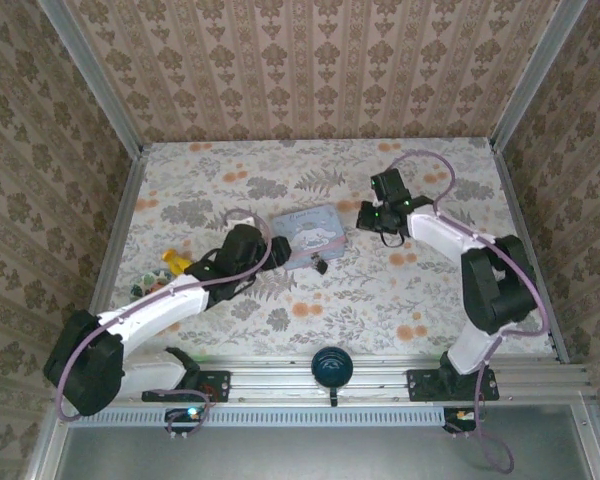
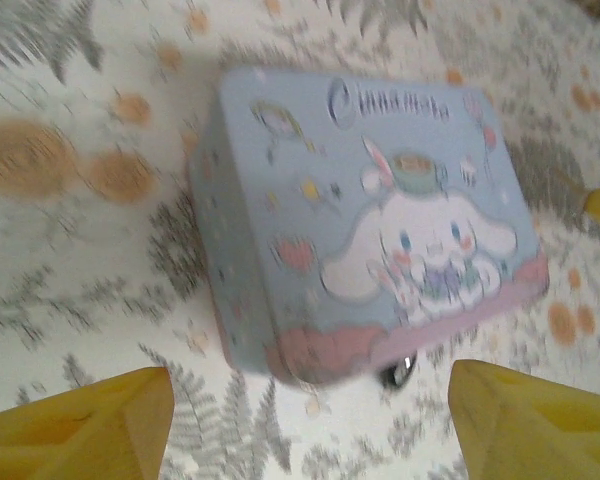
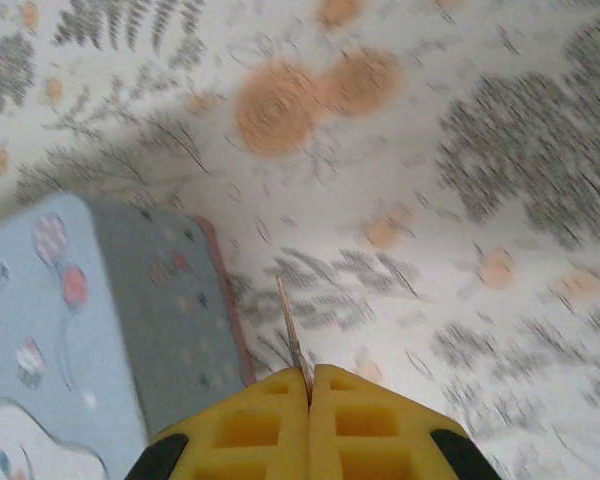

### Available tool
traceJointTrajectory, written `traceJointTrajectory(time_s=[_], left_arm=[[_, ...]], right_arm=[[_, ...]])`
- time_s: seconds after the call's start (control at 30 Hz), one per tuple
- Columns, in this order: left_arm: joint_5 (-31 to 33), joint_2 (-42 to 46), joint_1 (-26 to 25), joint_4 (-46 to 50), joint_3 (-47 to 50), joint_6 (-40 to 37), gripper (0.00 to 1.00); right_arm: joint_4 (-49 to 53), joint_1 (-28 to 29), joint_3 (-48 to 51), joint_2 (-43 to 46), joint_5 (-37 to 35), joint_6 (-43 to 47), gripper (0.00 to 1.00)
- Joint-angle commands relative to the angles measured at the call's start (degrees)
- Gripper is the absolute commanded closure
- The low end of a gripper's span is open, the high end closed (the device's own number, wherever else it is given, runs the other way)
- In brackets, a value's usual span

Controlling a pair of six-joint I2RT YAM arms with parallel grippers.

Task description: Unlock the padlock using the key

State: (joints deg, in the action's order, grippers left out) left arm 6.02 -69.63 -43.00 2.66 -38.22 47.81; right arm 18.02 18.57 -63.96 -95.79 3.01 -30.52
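Observation:
The pale blue cartoon tin [image 1: 310, 232] lies mid-table, and the tiny dark padlock [image 1: 321, 266] hangs at its near edge. In the left wrist view the padlock [image 2: 398, 373] peeks out as a dark, shiny bit under the tin's [image 2: 360, 210] pink rim. My left gripper [image 2: 310, 430] is open, its yellow fingers [image 2: 80, 425] spread wide just short of the tin, with nothing between them. My left gripper [image 1: 275, 255] sits at the tin's left. My right gripper [image 3: 310, 385] is shut on the key [image 3: 290, 320], whose thin blade sticks forward beside the tin's [image 3: 80, 320] side. My right gripper [image 1: 372, 218] hovers right of the tin.
Small yellow and green objects [image 1: 175, 263] lie left of my left arm. A round black knob [image 1: 332, 365] sits on the near rail. Metal rails and patterned walls frame the floral table [image 1: 430, 290].

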Motion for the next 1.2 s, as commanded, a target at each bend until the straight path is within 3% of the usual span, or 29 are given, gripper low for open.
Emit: traceJointTrajectory(time_s=[0.0, 0.17, 0.4, 0.57, 0.9, 1.17], left_arm=[[-1.1, -1.3, -4.8, 2.9, -0.2, -0.2, 0.27], [-0.2, -10.8, -9.6, 1.1, -5.3, -2.1, 0.27], [1.7, -25.1, -11.0, 4.3, -15.9, -0.9, 0.27], [9.3, -31.7, -10.9, 13.8, -23.4, -0.9, 0.27], [18.7, -31.4, -11.0, 26.7, -23.5, 2.9, 0.29], [17.7, -31.3, -14.2, 21.9, -25.7, -0.6, 0.25]], right_arm=[[0.8, -0.1, 6.0, 6.6, -2.6, -2.7, 1.00], [0.5, 0.1, 14.6, 15.7, -1.0, -4.1, 1.00], [1.6, 0.4, 21.3, 26.4, 0.3, -5.7, 1.00], [1.1, 0.5, 23.9, 30.7, 0.4, -6.1, 1.00], [-1.1, 0.4, 24.1, 29.5, 2.0, -6.0, 1.00], [-2.1, 0.6, 23.6, 27.9, 2.2, -5.5, 1.00]])
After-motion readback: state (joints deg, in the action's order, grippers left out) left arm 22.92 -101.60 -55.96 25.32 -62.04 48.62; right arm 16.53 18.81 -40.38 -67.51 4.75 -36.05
